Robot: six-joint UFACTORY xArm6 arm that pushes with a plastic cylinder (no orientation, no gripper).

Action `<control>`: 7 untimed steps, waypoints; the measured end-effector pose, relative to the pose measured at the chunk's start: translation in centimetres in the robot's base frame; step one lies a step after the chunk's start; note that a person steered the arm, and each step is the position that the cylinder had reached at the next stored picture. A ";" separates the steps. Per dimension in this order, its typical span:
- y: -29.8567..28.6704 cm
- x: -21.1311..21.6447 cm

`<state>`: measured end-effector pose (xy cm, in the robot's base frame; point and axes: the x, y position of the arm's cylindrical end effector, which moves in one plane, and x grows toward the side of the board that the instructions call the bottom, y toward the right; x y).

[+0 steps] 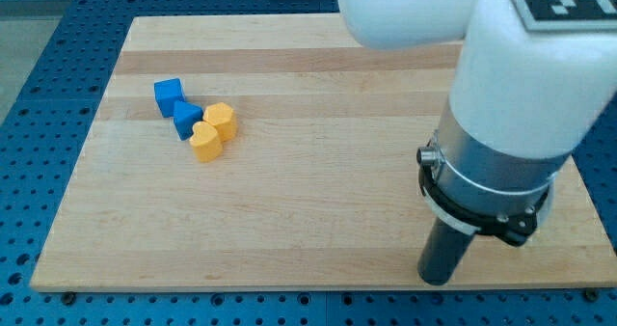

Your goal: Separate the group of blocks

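Four blocks sit bunched together at the view's upper left of the wooden board (318, 201). A blue cube (169, 95) is farthest left. A second blue block (186, 120) touches it on its lower right. A yellow hexagonal block (221, 120) lies right of that. A yellow heart-shaped block (205, 143) lies just below, touching the blue block and the yellow hexagon. My tip (436, 280) is moving near the board's bottom edge at the view's lower right, far from all the blocks.
The white and grey arm body (511, 104) fills the view's upper right and hides part of the board. A blue perforated table (39, 123) surrounds the board on all sides.
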<state>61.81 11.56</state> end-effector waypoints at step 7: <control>-5.1 -11.7</control>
